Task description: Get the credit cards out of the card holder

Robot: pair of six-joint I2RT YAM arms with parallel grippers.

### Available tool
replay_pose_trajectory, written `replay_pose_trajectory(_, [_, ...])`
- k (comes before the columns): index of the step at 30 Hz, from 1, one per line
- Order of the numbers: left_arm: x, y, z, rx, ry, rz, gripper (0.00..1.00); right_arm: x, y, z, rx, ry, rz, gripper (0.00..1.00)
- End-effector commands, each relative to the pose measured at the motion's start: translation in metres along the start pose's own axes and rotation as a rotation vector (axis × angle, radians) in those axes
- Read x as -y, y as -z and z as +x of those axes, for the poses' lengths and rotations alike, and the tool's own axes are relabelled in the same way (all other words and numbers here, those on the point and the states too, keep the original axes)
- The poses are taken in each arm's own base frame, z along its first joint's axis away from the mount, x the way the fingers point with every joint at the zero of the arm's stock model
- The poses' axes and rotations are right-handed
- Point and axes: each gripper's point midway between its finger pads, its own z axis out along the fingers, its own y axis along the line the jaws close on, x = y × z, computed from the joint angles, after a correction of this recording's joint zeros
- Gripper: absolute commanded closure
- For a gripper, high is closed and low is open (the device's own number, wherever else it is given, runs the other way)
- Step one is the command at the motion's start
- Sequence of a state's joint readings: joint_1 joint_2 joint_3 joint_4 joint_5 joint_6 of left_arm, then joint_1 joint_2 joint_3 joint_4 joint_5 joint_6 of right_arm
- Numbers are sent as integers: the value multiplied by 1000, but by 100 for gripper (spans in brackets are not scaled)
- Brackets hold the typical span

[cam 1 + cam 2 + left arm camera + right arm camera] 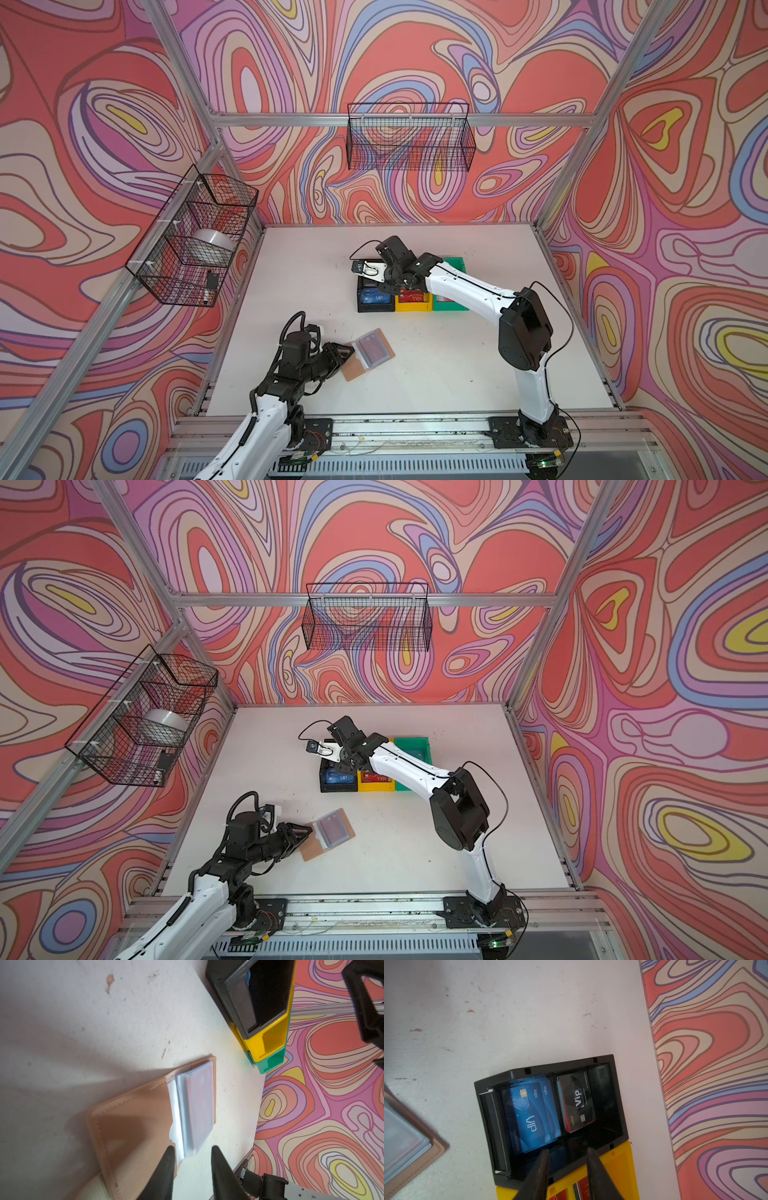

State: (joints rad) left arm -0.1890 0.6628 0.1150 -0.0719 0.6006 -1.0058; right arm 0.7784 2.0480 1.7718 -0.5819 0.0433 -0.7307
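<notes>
Card holder (368,353) lies open near-left on the table (457,374), one card (372,345) seemingly inside; left pincer (192,1148) gapes at its edge, while right pincer (568,1149) gapes empty over the far black bin (564,1066) and must next fetch it.

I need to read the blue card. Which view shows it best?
The right wrist view: the blue card is legible in the black bin. Both top views show it small; the left wrist view, only a blue sliver.
</notes>
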Motion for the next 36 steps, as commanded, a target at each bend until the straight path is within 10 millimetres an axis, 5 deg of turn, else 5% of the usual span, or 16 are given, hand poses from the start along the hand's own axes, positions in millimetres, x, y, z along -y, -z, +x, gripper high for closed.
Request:
replay_pose_trajectory(1, [3,2,-3,11,-16,0,67,-3,15,-8,47,-27,-10,65])
replay_pose_trajectory(8, [-6,0,0,11,-1,-15,67,-1,33,-19,126,-132,-6,62])
replay_pose_trajectory(20, [-8,-2,1,-6,-4,-35,66,-65,85,-17,289,-423,-274,64])
replay_pose_trajectory(29, [-11,-1,3,-14,0,-46,66,-140,44,31,48,-708,-554,74])
replay_pose_trajectory(36, [-19,0,7,-27,12,-78,68,-164,18,47,-19,-773,-616,82])
